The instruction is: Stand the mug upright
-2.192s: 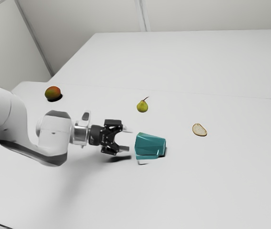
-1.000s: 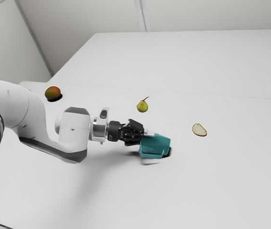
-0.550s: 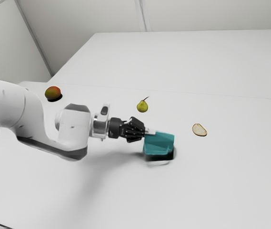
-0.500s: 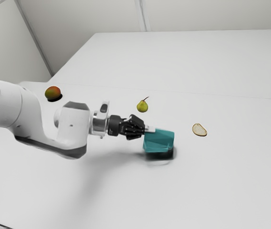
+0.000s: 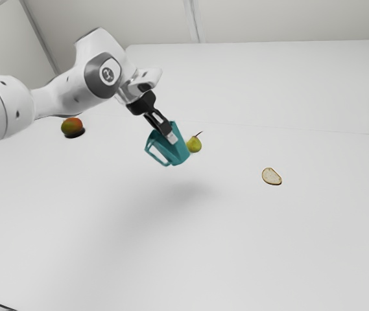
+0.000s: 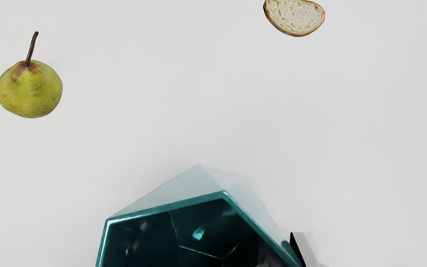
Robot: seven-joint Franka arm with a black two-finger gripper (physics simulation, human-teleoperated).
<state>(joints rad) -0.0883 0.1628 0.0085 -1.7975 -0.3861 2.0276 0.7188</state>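
In the exterior view my gripper (image 5: 170,136) points down and toward the view's right, shut on the wall of the teal mug (image 5: 179,150). The mug hangs above the table, tilted, its opening up toward the exterior view's left and its handle on the lower left side. In the wrist view the gripper (image 6: 286,255) pinches the wall of the mug (image 6: 172,205), one finger inside and the other outside. The camera looks into the mug's dark interior; its lower part is cut off by the picture's edge.
On the white table (image 5: 262,259), a pear (image 5: 194,144) appears just behind the mug in the exterior view. A bread slice (image 5: 272,176) lies farther toward that view's right, and a mango (image 5: 72,126) sits at the far left, near the arm.
My hand has risen and swung from roughly level to pointing downward, carrying the mug up and toward the exterior view's left. Earlier the gripper closed on the mug, which was lying on its side.
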